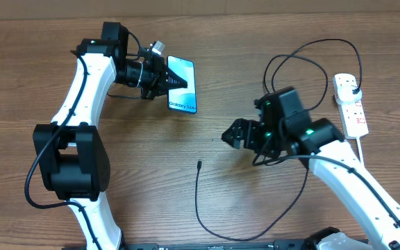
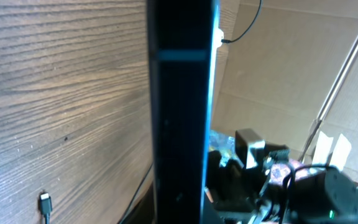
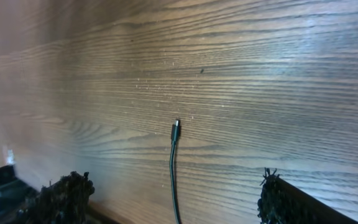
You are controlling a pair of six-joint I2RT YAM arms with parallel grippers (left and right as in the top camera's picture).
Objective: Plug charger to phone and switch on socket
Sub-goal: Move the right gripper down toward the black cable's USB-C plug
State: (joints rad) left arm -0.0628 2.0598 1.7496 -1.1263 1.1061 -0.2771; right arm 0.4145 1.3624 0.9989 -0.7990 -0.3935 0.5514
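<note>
Two steps look undone to me: the charger (image 1: 197, 201) is not in the phone (image 1: 186, 89), and I cannot tell whether any switch on the socket (image 1: 351, 104) is on.

Nearest me, well short of the phone, the charger's cable sweeps in a slack loop across the table (image 1: 151, 187). Its small connector tip (image 1: 198, 164) lies loose on the wood, on my side of the phone and well apart from it, with nothing touching it.

A little beyond the tip, to the right of the phone, the right gripper (image 1: 232, 133) hangs well above the table. Its fingers (image 3: 61, 196) are spread wide with nothing held between them. From its wrist camera the tip lies just ahead of the gap, so I judge it is lining up to pick the tip up.

Further back, the left gripper (image 1: 172, 80) is clamped tight on the phone's left side. The blue screen shows from above, and the end with the "Galaxy S24" lettering is turned towards me. The phone is lifted off the table.

Far off to the phone's right, the socket lies flat, and the black plug (image 1: 353, 86) appears to be seated in its far end. The mains end seems done. What is left is grasping the tip, seating it in the phone and pressing the switch.
</note>
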